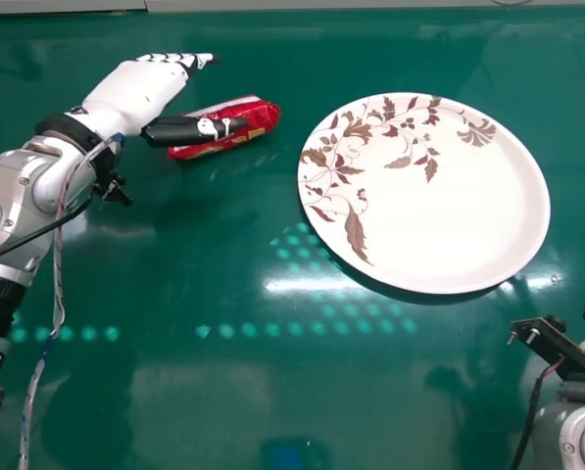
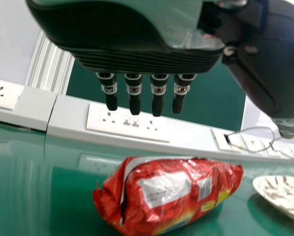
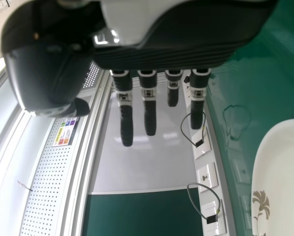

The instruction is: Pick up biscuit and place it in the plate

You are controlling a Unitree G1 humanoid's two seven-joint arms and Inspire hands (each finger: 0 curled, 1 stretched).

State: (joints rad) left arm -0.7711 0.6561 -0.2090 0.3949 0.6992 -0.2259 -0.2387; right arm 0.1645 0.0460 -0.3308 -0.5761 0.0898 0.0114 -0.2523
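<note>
In the head view my left hand (image 1: 140, 90) is at the upper left, over the table beside the red biscuit packet (image 1: 235, 127), its thumb overlapping the near side of the packet. The left wrist view has my left hand (image 2: 144, 91) with fingers straight and the packet (image 2: 174, 191) lying on the table, not held. The white plate (image 1: 449, 215) with a leaf pattern lies to the right of the packet. My right hand (image 3: 149, 105) has its fingers extended in the right wrist view, with the plate (image 3: 284, 167) off to one side.
The green table (image 1: 214, 392) has a glossy surface with light reflections. The right forearm (image 1: 576, 421) is at the lower right of the head view. Power sockets (image 2: 127, 123) line a white trunking along the table's far edge, with looped cables near them.
</note>
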